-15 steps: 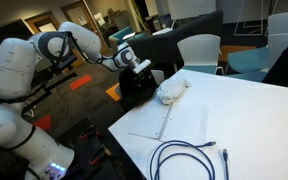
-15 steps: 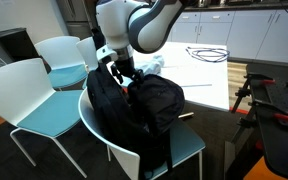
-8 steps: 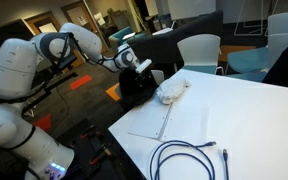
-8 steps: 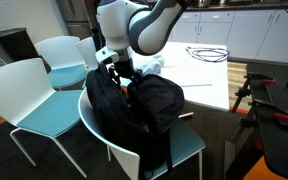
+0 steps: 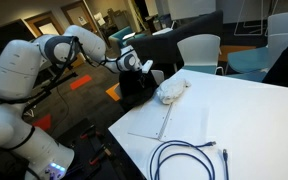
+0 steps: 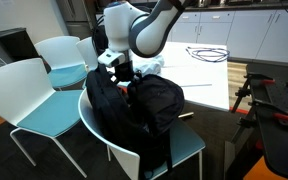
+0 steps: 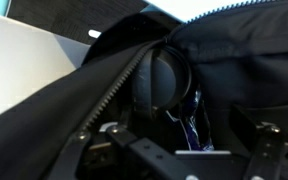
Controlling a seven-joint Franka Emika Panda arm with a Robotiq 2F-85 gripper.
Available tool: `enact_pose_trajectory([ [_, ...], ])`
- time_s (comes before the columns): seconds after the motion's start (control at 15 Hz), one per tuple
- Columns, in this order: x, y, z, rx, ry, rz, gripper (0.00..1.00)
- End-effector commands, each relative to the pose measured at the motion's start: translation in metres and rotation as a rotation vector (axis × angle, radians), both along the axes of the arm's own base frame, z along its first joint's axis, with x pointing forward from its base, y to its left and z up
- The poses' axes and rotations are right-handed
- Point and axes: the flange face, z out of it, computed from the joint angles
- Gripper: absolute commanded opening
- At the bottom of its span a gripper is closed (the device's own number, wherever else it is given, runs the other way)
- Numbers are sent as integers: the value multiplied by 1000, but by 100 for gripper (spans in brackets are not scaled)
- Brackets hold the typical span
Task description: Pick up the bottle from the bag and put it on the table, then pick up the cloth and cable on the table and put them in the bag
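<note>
Wrist view: bottle (image 7: 162,78) inside unzipped bag (image 7: 229,45), directly ahead of the wide-open, empty end effector (image 7: 176,138).

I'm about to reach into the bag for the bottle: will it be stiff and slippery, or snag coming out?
The bottle shows only a smooth round cap, so it is probably rigid but may slip. The soft bag folds close around it, so the fabric could drag or lift with it.

Arm (image 5: 79,40) slightly lower over bag (image 5: 136,90)
</note>
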Motion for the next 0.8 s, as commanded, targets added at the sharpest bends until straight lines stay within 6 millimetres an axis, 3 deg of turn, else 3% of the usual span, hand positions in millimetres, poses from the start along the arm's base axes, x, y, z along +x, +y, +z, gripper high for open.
enact_pose_trajectory([
  [0.0,-7,8,2,10,27,102,100],
  [0.73,16,-2,-12,-29,-134,63,100],
])
